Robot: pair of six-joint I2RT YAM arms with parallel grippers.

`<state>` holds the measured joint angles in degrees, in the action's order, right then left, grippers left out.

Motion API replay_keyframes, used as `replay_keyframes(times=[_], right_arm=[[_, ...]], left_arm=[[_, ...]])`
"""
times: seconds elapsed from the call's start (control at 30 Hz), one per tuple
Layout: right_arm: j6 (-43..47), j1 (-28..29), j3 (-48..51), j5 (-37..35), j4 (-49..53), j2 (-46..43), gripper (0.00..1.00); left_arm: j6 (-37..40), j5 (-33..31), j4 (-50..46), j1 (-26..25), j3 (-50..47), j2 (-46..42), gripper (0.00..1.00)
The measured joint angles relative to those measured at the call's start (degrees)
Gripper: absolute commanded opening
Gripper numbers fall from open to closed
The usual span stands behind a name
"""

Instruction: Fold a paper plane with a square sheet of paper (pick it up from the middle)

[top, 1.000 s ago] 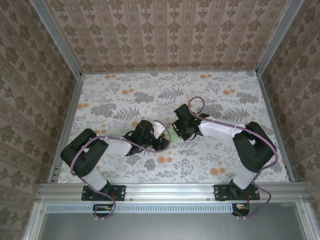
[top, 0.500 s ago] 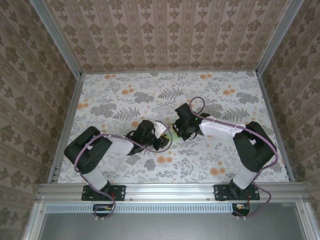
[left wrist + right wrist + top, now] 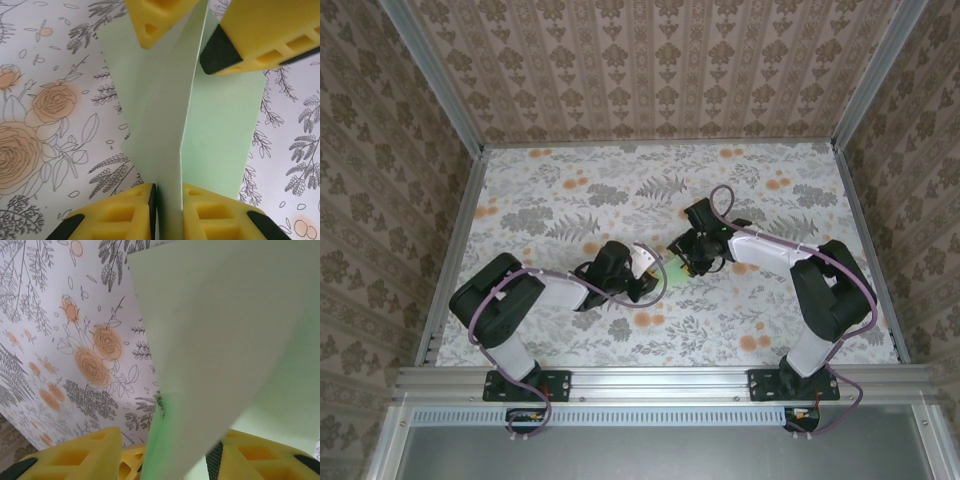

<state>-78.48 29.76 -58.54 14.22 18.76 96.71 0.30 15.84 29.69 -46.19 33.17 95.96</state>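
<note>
square sheet of paper (image 3: 220, 125) | pinched by left pincer (image 3: 167, 192) | right pincer (image 3: 177, 50) astride

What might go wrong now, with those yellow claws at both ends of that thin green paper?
1. Tearing: the left gripper pinches the green paper while the right gripper straddles the same upright fold. If the arms pull apart, the thin sheet might rip.
2. A crooked crease: the fold stands up off the floral table with nothing under it, so it may buckle or slip.
</note>
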Motion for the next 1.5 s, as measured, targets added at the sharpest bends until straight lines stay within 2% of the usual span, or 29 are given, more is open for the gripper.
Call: replay_keyframes(times=[0.33,0.63,0.7,0.87,0.97,1.13,1.23,1.33,1.43,1.5], right_arm=[[5.2,-0.4,0.0,2.8,3.0,2.0,0.24],[10.4,-2.3,-0.1,3.8,7.3,2.7,0.2],[11.5,-2.6,-0.3,3.8,8.2,2.7,0.15],[13.8,-2.9,-0.6,4.3,8.9,2.7,0.08],[15.0,-2.9,-1.1,4.8,9.0,3.0,0.09],[18.2,-2.9,-4.0,6.0,9.8,5.3,0.1],[19.6,-2.9,-5.0,6.8,9.7,6.4,0.11],[20.3,-2.9,-5.0,7.5,9.8,6.9,0.13],[20.8,-2.9,-5.0,8.1,9.7,7.0,0.19],[21.5,-3.1,-5.0,8.7,9.7,7.0,0.28]], left_arm=[[5.4,-1.3,-6.6,-3.4,4.3,1.0,0.2],[9.0,-2.6,-11.8,-4.2,5.8,1.3,0.18],[9.3,-2.7,-12.7,-4.2,6.1,1.4,0.18],[9.6,-2.3,-14.3,-4.4,6.9,1.5,0.25],[9.5,-1.2,-14.4,-4.4,7.3,1.5,0.29],[8.3,0.9,-13.4,-4.2,7.4,1.1,0.3],[7.4,1.4,-12.5,-3.9,7.4,1.1,0.29],[6.6,1.8,-12.0,-3.6,7.4,1.1,0.23],[5.7,2.0,-11.6,-3.6,7.4,1.2,0.18],[5.3,2.1,-11.3,-3.6,7.4,1.2,0.16]])
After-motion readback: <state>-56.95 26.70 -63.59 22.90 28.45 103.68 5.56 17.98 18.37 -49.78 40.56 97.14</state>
